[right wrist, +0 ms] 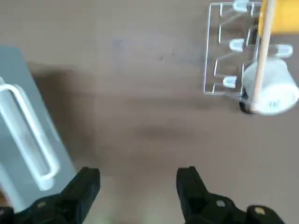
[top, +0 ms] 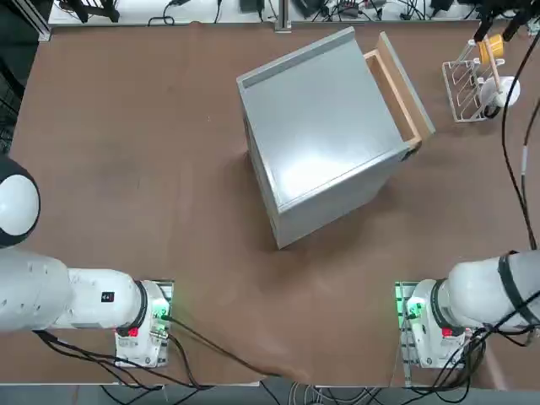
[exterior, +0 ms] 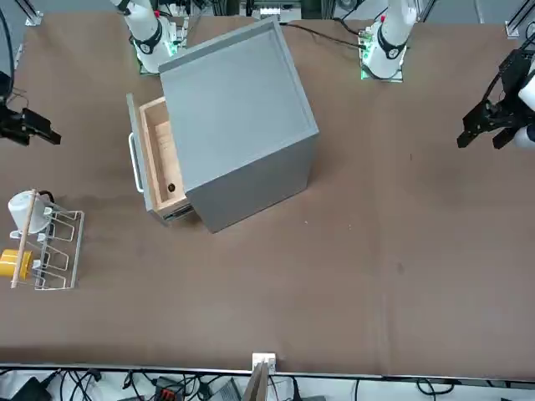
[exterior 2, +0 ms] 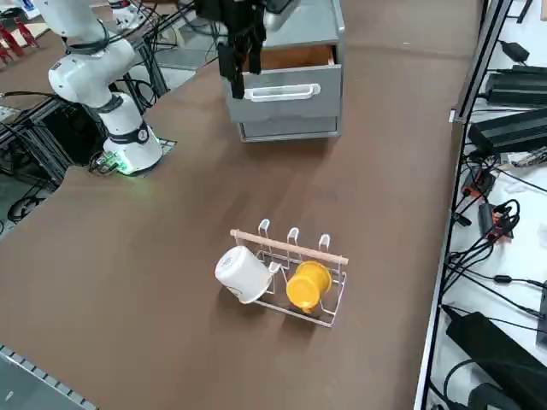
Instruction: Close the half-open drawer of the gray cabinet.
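Note:
The gray cabinet (top: 325,143) stands mid-table, turned at an angle. Its drawer (top: 396,89) sticks out partway toward the table's right side, showing tan wooden sides (exterior: 159,154) and a gray front panel (exterior 2: 286,90) with a pale bar handle (right wrist: 32,135). My right gripper (right wrist: 138,184) hangs open and empty in the air, between the drawer front and the wire rack. It touches nothing. In the front view the gripper (exterior: 38,129) is left of the drawer; in the right side view the gripper (exterior 2: 239,64) shows before the drawer's left end.
A small wire rack (top: 472,84) stands at the far right of the table, holding a white mug (exterior 2: 244,273) and a yellow mug (exterior 2: 308,286) under a wooden rod. Bare brown tabletop (right wrist: 154,93) lies between rack and drawer.

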